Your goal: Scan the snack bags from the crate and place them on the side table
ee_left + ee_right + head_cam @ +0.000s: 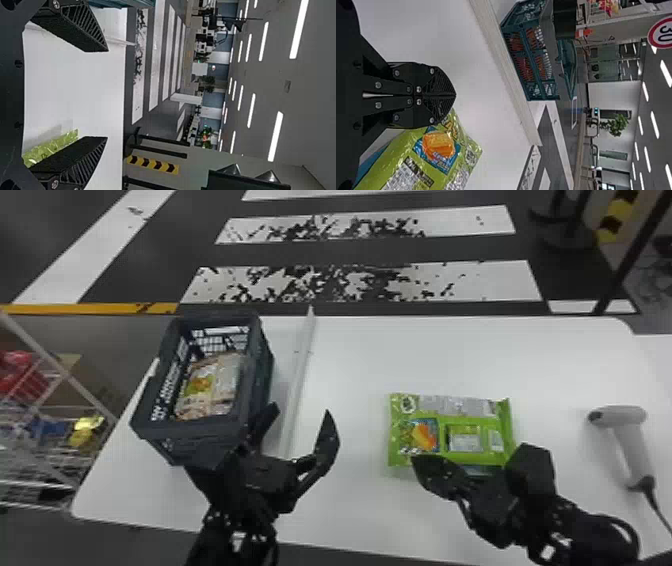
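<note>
"What's in the head view?"
"Taking its centre as the clock's, the crate [255,390] sits at nine on the worktop [345,495], snack bags [212,385] inside. The green bag [455,425] lies flat near four, the scanner [627,440] just past three."
"And the grippers?"
"Left gripper [300,412] between seven and eight, beside the crate. Right gripper [417,462] between four and five, by the green bag's near edge."
"Left wrist view?"
"The left gripper [107,94] has its fingers wide apart, with part of the green bag beside one."
"Right wrist?"
"The right gripper [455,95] has its fingers together, just beside the green bag; the crate stands farther off."
</note>
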Controlling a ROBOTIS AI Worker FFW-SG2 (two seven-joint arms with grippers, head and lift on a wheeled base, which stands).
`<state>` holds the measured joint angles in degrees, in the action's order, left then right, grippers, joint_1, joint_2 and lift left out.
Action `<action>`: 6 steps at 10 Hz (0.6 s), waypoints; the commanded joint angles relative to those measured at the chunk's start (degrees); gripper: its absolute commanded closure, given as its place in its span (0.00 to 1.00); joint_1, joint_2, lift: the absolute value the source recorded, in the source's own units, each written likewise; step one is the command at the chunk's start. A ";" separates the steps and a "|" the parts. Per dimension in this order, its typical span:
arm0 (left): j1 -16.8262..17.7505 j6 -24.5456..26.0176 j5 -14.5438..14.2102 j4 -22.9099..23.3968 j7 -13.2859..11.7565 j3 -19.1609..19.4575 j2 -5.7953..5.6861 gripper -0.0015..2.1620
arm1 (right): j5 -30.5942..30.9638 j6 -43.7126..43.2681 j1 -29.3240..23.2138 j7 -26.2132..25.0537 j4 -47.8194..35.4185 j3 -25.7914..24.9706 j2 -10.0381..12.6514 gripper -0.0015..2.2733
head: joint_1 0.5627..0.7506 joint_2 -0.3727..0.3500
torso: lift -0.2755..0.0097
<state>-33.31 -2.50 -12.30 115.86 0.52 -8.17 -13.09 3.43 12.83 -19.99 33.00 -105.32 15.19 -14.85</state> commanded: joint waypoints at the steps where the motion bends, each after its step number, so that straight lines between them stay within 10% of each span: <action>1: 0.00 0.00 0.00 -0.02 0.00 0.00 0.09 0.04 | 1.14 0.14 1.71 0.22 1.96 1.86 0.00 1.00 | 0.70 0.77 | 0.68; 6: 0.00 0.00 0.00 0.15 0.00 0.09 0.17 0.04 | 2.63 2.60 11.56 -0.83 14.09 7.83 1.23 1.00 | 0.70 0.82 | 0.68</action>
<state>-33.31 -2.50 -12.30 115.98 0.53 -8.11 -12.92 6.02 15.58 -9.16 32.29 -92.17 22.85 -13.84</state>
